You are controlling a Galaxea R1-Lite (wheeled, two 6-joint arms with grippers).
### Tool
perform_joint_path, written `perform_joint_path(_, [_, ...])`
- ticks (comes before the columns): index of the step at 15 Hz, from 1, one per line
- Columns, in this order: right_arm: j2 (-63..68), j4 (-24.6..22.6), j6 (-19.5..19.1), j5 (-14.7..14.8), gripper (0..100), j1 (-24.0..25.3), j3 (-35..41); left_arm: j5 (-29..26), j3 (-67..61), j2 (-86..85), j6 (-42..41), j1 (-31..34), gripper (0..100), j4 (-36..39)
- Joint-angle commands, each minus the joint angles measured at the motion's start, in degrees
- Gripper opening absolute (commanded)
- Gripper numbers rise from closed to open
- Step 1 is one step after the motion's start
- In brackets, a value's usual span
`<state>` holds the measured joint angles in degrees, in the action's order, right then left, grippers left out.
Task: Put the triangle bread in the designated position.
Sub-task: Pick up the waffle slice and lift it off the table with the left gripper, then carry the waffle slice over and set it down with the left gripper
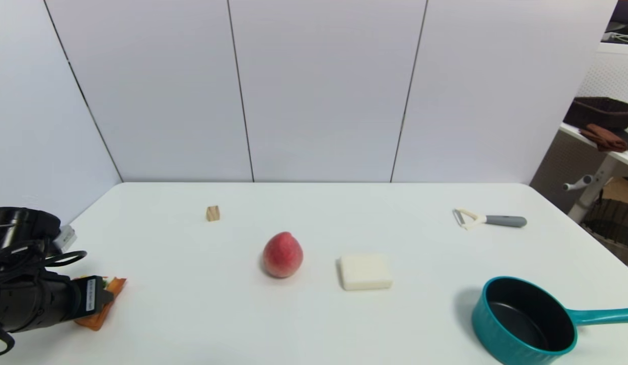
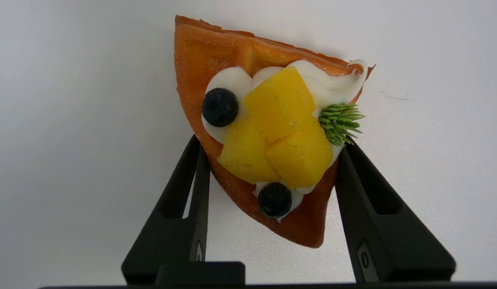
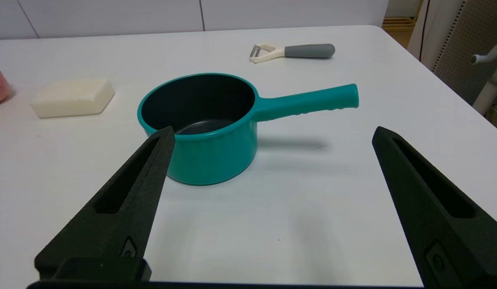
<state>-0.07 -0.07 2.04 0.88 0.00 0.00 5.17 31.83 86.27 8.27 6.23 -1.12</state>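
The triangle bread point(image 2: 272, 132) is an orange-brown wedge topped with yellow fruit, white cream, dark berries and a green sprig. It lies on the white table at the near left edge point(image 1: 103, 304), mostly hidden under my left arm in the head view. My left gripper point(image 2: 270, 142) straddles its narrow end, and both black fingers point(image 2: 192, 188) press against its sides. My right gripper point(image 3: 272, 130) is outside the head view. It hovers open and empty just on the near side of the teal pan point(image 3: 200, 124).
A red peach point(image 1: 282, 255) and a white rectangular block point(image 1: 365, 271) sit mid-table. A tiny wooden cube point(image 1: 213, 213) lies farther back on the left, and a peeler point(image 1: 488, 220) at the back right. The teal pan point(image 1: 526, 319) stands at the near right, handle pointing right.
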Motion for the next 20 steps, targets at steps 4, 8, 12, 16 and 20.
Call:
perform_joint_path(4, [0.07, -0.01, -0.01, 0.00, 100, 0.00, 0.00, -1.13, 3.06, 0.04, -0.27, 0.19, 0, 0.07])
perform_joint_path(8, [0.07, -0.01, -0.01, 0.00, 100, 0.09, 0.00, -2.18, 9.39, 2.32, -8.70, 0.01, 0, -0.02])
perform_joint_path(12, [0.07, -0.01, -0.01, 0.00, 100, 0.00, 0.00, -13.08, 16.51, 7.68, -17.85, -2.27, 0, -0.28])
perform_joint_path(16, [0.07, -0.01, -0.01, 0.00, 100, 0.00, 0.00, -13.69, 18.97, 10.85, -18.55, -8.60, 0, 0.07])
perform_joint_path(20, [0.07, -0.01, -0.01, 0.00, 100, 0.00, 0.00, -13.61, 20.29, 12.34, -18.64, -12.38, 0, 0.42])
